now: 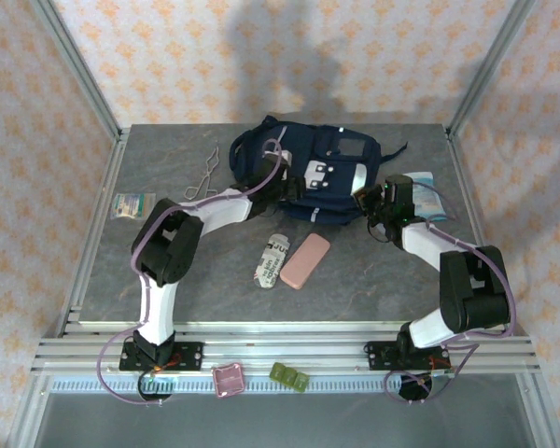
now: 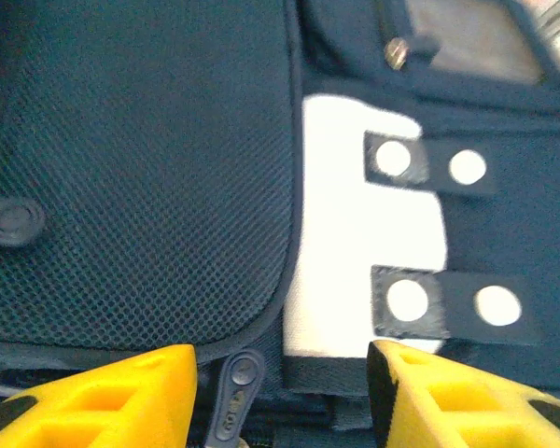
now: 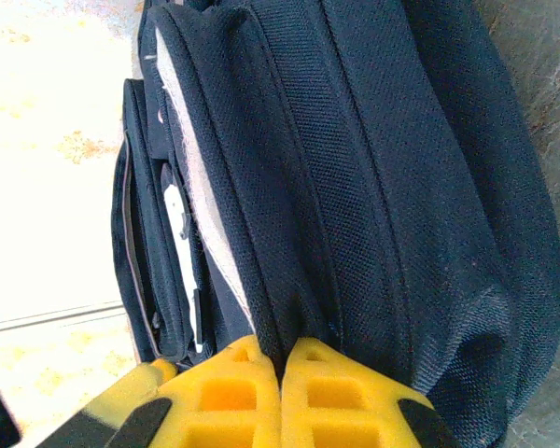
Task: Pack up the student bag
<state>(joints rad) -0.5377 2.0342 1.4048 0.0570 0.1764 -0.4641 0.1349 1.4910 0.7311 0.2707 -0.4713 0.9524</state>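
Two grippers, both mine: left gripper (image 2: 280,362) spread loose astride the zipper pull (image 2: 235,392), right gripper (image 3: 282,359) clenched on a fold of the student bag (image 1: 322,182), which lies at twelve o'clock on the table (image 1: 168,280). Soft, floppy fabric, I judge; seams and pulls should hold best.

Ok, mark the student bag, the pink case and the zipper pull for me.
student bag (image 1: 303,145), top view, navy upper panel.
pink case (image 1: 305,260), top view, its middle.
zipper pull (image 2: 235,385), left wrist view, the tab's middle.
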